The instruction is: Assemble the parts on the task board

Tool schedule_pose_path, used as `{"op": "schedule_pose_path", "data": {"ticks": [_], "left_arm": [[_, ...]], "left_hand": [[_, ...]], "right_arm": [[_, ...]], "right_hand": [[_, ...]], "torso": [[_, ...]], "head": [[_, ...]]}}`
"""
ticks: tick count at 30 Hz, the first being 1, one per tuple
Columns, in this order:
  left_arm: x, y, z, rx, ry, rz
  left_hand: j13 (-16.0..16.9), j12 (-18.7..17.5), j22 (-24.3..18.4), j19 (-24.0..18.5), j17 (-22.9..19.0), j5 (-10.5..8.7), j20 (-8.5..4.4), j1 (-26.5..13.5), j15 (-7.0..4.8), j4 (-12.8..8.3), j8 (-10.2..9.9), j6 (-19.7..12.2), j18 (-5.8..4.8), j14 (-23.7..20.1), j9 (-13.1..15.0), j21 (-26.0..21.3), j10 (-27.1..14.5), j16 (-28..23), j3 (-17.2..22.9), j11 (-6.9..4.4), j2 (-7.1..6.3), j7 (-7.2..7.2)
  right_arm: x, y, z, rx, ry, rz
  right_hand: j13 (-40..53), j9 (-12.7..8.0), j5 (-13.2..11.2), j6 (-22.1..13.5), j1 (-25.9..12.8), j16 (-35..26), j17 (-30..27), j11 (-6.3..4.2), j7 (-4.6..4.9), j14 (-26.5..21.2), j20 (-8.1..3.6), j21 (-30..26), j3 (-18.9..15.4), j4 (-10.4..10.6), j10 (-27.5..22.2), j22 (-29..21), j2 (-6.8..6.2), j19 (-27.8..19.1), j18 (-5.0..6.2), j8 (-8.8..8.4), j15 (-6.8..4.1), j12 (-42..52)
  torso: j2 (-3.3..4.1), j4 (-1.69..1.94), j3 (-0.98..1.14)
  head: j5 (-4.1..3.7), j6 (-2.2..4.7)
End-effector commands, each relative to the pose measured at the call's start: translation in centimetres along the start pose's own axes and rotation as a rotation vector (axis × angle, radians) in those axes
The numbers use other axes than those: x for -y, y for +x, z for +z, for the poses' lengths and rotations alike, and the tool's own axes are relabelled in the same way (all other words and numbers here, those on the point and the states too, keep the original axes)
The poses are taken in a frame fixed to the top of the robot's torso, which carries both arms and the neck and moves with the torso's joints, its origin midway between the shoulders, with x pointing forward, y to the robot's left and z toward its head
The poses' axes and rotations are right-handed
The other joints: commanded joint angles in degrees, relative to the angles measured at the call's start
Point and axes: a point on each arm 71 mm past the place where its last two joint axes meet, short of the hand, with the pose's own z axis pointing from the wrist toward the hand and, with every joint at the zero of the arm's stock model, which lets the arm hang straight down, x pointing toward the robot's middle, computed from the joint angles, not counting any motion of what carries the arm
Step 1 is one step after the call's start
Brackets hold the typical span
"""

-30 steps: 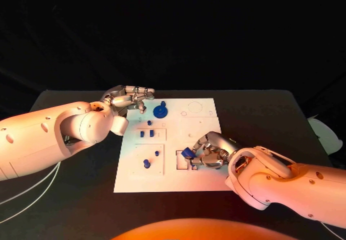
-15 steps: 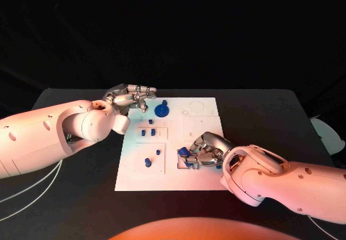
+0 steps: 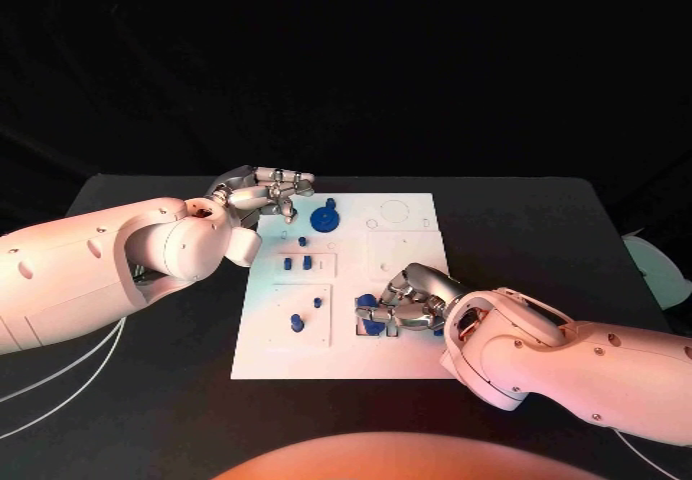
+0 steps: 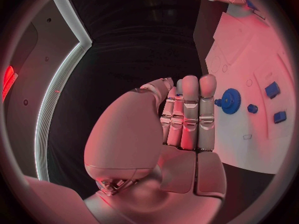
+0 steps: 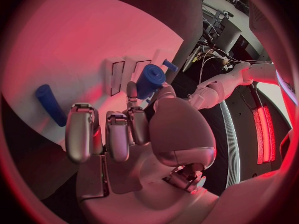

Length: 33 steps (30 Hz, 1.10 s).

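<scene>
Gripping blue cylindrical part (image 3: pixel 371 308), right hand (image 3: pixel 405 305) sits over task board (image 3: pixel 408 362) at 5 o'clock, apparently lining up slot. Left hand (image 3: pixel 265 195) at 11 o'clock edge, fingers curled, empty, near blue gear (image 3: pixel 325 217).

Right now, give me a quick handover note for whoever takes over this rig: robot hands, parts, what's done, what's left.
Right robot hand: holds a blue cylindrical part over the task board's near right section.
Left robot hand: fingers curled in, holding nothing, at the board's far left corner beside the blue gear.
Parts: gear on the far section; small blue pieces in the left middle panel; a blue peg in the near left panel.
Done: several parts appear seated.
Left: seat the held part; the far right sections look unfilled.
</scene>
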Motion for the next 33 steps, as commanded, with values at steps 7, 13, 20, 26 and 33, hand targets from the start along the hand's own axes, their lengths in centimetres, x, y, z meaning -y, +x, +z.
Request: {"op": "schedule_pose_path", "data": {"ticks": [7,13,20,26,33], "left_arm": [[0.1,0.3,0.0,-0.020,0.002,-0.005],[0.1,0.2,0.0,-0.020,0.001,-0.005],[0.1,0.2,0.0,-0.020,0.000,-0.005],[0.0,0.2,0.0,-0.020,-0.001,-0.005],[0.0,0.1,-0.1,-0.019,-0.001,-0.005]], "left_hand": [[0.0,0.2,0.0,-0.3,-0.1,-0.04,0.02,-0.5,0.14,-0.2,0.0,-0.1,0.42,-0.4,-0.1,-0.3,-0.4,-0.3,-0.1,0.11,0.24,0.09],[0.0,0.2,0.0,-0.3,-0.1,-0.04,0.02,-0.5,0.14,-0.2,0.0,-0.1,0.42,-0.4,-0.1,-0.3,-0.4,-0.3,-0.1,0.11,0.24,0.09],[0.0,0.2,0.0,-0.3,-0.1,-0.04,0.02,-0.5,0.14,-0.2,0.0,-0.1,0.42,-0.4,-0.1,-0.3,-0.4,-0.3,-0.1,0.11,0.24,0.09],[0.0,0.2,0.0,-0.3,-0.1,-0.04,0.02,-0.5,0.14,-0.2,0.0,-0.1,0.42,-0.4,-0.1,-0.3,-0.4,-0.3,-0.1,0.11,0.24,0.09],[0.0,0.2,0.0,-0.3,-0.1,-0.04,0.02,-0.5,0.14,-0.2,0.0,-0.1,0.42,-0.4,-0.1,-0.3,-0.4,-0.3,-0.1,0.11,0.24,0.09]], "right_arm": [[-0.1,0.0,0.0,-0.001,-0.007,-0.041],[0.0,-0.1,0.0,0.013,-0.011,-0.050],[0.0,-0.2,-0.2,0.019,-0.018,-0.058],[-0.2,-0.2,-0.7,0.016,-0.041,-0.069],[-0.3,-0.2,-1.6,-0.002,-0.072,-0.096]], "right_hand": [[6.2,0.7,-7.9,0.3,-3.2,0.2,13.7,0.31,-0.51,5.8,-0.44,-0.2,0.0,0.2,1.6,12.0,-1.86,2.5,-0.72,0.00,-0.26,-0.1],[6.0,0.9,-9.7,0.0,-4.2,0.1,13.5,0.37,-0.44,5.7,-0.39,-0.8,0.8,0.3,1.4,11.9,-2.76,2.4,-0.63,0.01,-0.21,-0.6],[6.0,1.0,-9.7,0.0,-4.2,0.1,13.5,0.38,-0.43,5.7,-0.37,-0.7,1.4,0.2,1.4,11.9,-2.63,2.4,-0.64,0.04,-0.18,-0.6],[6.4,1.3,-8.0,0.0,-3.1,0.2,13.8,0.32,-0.51,5.8,-0.38,-0.4,2.2,0.0,1.6,12.0,-2.11,2.5,-0.69,0.16,-0.22,-0.2],[7.0,1.7,-3.6,0.0,1.5,0.4,14.2,0.12,-0.72,5.9,-0.52,0.1,3.1,-0.6,1.9,12.1,-1.65,2.6,-0.78,0.35,-0.39,0.4]], "torso": [[-0.04,-0.03,-0.01],[-0.05,-0.02,-0.03],[-0.02,0.01,0.02],[-0.02,-0.02,0.05],[-0.03,-0.04,0.03]], "head": [[0.01,-0.10],[-0.02,-0.04],[0.01,-0.01],[0.05,0.00],[0.14,-0.01]]}}
